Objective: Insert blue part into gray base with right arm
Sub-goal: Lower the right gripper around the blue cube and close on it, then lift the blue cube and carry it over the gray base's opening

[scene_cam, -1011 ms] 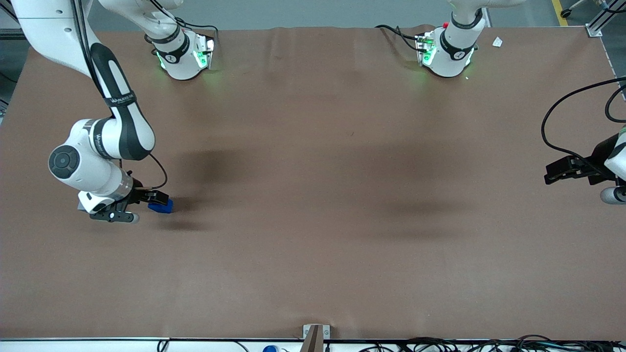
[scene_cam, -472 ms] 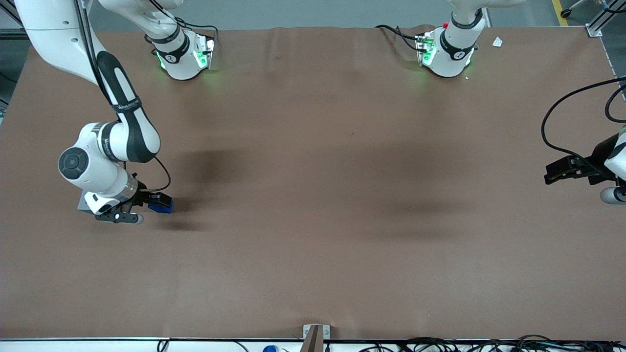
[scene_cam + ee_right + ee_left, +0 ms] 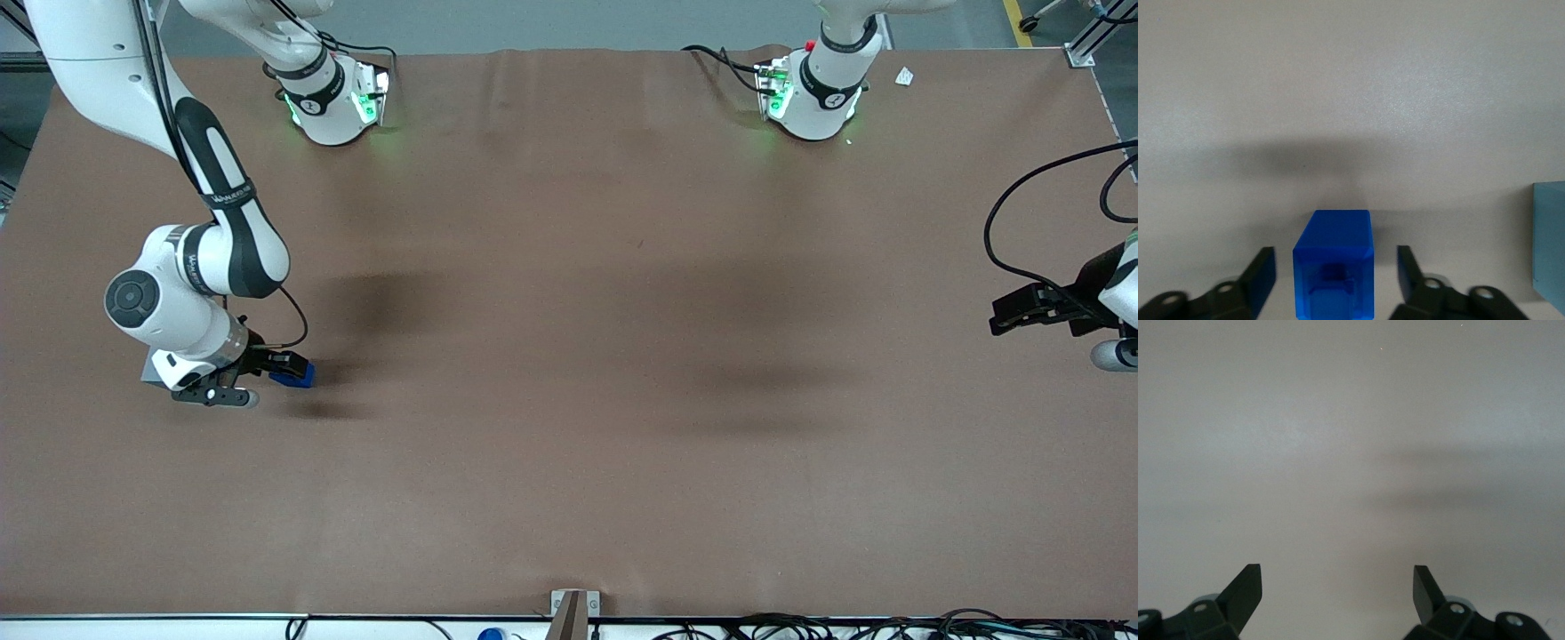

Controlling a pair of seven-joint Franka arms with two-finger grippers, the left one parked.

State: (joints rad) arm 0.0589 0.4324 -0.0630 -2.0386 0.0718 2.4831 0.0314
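Observation:
The blue part [image 3: 1333, 273] stands on the brown table between the two fingers of my right gripper [image 3: 1336, 259]. The jaws are open, with a clear gap on each side of the block. In the front view the gripper [image 3: 286, 368] is low over the blue part [image 3: 296, 379] at the working arm's end of the table. The gray base [image 3: 1549, 245] stands beside the gripper, apart from the blue part. In the front view only a grey corner of it [image 3: 151, 368] shows under the right arm's wrist [image 3: 191, 342].
The brown table cover [image 3: 569, 356] stretches wide toward the parked arm's end. Both arm bases [image 3: 333, 98] stand along the table edge farthest from the front camera. Cables and a metal bracket [image 3: 573, 609] lie at the nearest edge.
The right arm's elbow and wrist have shifted slightly toward the parked arm's end and then held still. The blue part has stayed in place between the open fingers.

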